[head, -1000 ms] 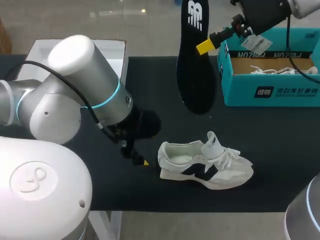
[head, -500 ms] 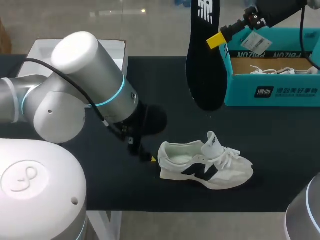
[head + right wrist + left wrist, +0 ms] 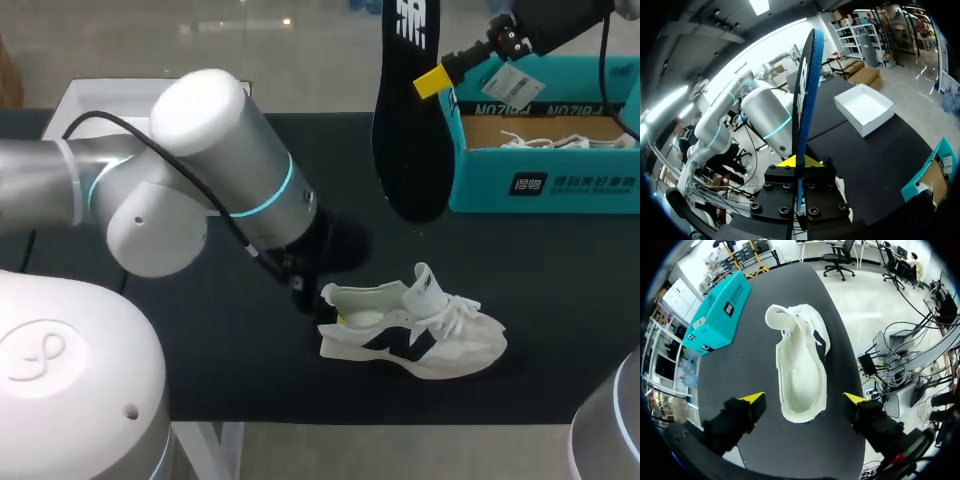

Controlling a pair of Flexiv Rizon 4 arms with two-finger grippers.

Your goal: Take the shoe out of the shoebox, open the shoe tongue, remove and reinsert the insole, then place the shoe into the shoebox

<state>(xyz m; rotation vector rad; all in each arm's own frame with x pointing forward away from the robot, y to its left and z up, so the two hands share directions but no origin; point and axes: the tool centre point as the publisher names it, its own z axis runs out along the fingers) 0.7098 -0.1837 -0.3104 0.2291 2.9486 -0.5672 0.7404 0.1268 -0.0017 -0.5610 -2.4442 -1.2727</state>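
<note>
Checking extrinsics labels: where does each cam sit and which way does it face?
Head: fixed above and behind, looking down on the table; left arm enters at left, right arm at upper right, holding the insole.
Left wrist: on the left arm, looking down along its open jaws at the shoe, heel nearest.
Right wrist: held high, looking along jaws shut on the insole, toward the left arm.
Shared: head and left wrist both show shoe and shoebox.
</note>
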